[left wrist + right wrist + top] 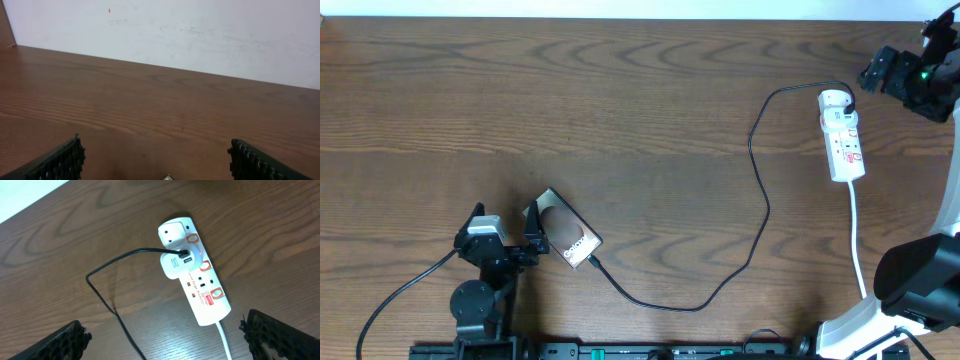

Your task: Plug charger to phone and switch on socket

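Note:
The phone lies tilted on the table at the lower left, pale face up. The charger, a thin black cable, runs from the phone's lower short edge in a loop to a white adapter plugged into the socket. My left gripper stands open just left of the phone. Only a pale corner shows between its fingers. My right gripper is open above the table, up and to the right of the socket, holding nothing.
The socket's white cord runs down toward the right arm's base. A pale wall stands behind the table's far edge. Bare wood table spreads between the phone and the socket.

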